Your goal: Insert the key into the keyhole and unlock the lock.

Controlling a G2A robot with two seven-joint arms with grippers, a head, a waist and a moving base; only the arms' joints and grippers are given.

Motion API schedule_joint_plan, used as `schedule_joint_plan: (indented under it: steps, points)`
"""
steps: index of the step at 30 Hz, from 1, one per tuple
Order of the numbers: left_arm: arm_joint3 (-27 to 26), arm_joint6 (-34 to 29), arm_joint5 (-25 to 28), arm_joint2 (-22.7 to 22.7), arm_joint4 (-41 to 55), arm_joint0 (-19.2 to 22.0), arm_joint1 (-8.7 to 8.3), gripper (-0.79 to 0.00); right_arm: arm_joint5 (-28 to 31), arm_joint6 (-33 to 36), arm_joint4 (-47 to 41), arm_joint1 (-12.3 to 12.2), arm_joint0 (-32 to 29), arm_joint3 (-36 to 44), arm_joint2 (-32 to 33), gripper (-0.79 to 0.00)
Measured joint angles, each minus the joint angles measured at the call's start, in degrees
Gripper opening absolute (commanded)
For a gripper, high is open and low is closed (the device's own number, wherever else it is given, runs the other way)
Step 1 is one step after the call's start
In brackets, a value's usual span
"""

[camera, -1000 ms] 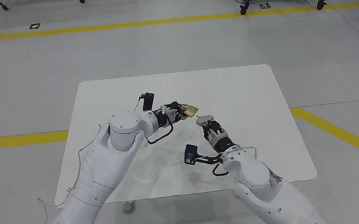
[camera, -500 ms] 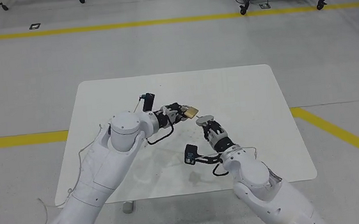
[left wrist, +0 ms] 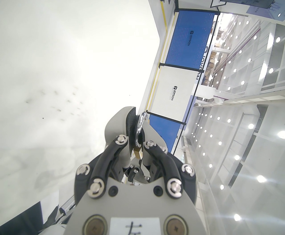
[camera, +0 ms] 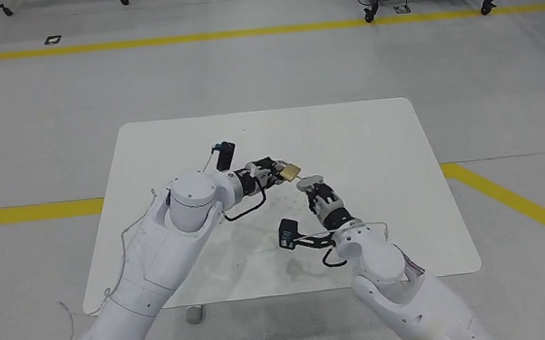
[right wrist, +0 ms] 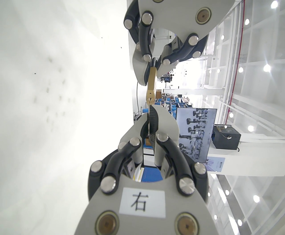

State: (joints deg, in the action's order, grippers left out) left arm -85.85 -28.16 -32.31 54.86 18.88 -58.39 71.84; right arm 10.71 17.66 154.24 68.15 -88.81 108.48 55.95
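1. Barely anything has moved in the last second. Both arms have crept a hair toward each other, and the lock (camera: 291, 169) hangs at the same spot over the table.
2. Table (camera: 387, 140): white with rounded corners, easily the biggest thing around. Both arms meet above its middle.
3. Left arm (camera: 195, 192): comes in from the near left side, forearm pointing across at the other arm.
4. Right arm (camera: 370, 259): comes up from the near right side and points back toward the far left, so the two wrists pretty much face each other.
5. Left gripper (camera: 274, 170): fingers clamped on the lock. From the right wrist camera it's seen head on, with the brass sticking out past its fingertips.
6. Right gripper (right wrist: 151, 112): fingers pressed together on the key, tips just short of the lock's near end.
7. Lock: a small brass padlock held up off the table between the two grippers, with a narrow face turned to the right wrist camera.
8. Key (right wrist: 147, 124): just a thin metal sliver seen edge-on between the right pads. Can't tell where its tip ends, since the fingers hide it.
9. Keyhole (right wrist: 150, 99): a dark slot on that narrow face, at the end nearest the right gripper, in plain sight just beyond its fingertips. So the key isn't in yet.
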Motion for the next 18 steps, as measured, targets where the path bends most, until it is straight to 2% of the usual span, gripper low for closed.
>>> schedule_joint_plan:
  steps: [18]
  points:
    - [-1.3,0.2,-0.7,0.0,0.1,-0.8,0.25,-0.785,0.1,-1.7,-0.3,0.6,-0.2,-0.1,0.2,-0.785]
